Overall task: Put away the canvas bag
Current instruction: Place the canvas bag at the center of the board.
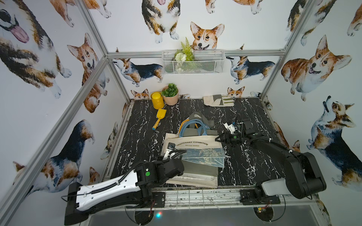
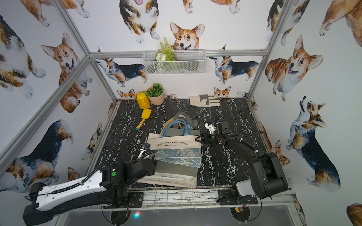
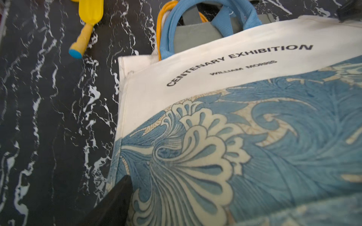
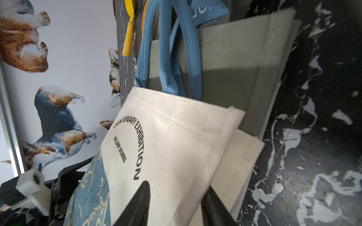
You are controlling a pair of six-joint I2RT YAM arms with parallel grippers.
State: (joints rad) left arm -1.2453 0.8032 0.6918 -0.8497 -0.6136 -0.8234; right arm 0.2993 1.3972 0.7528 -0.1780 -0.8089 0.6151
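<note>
The left gripper [image 1: 170,150] shows only one finger, but it is partly open. The right gripper [image 4: 176,186] straddles an edge of the cream canvas bag with blue floral print [image 3: 225,121], grip unclear. We read "CENTENARY EXHIBITION, WILLIAM MORRIS".

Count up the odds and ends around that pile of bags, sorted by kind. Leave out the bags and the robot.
Can: 1
Scoop: 1
Potted plant: 1
Glove: 1
Basket: 1
Greenery: 1, in the basket
Total: 6
</note>
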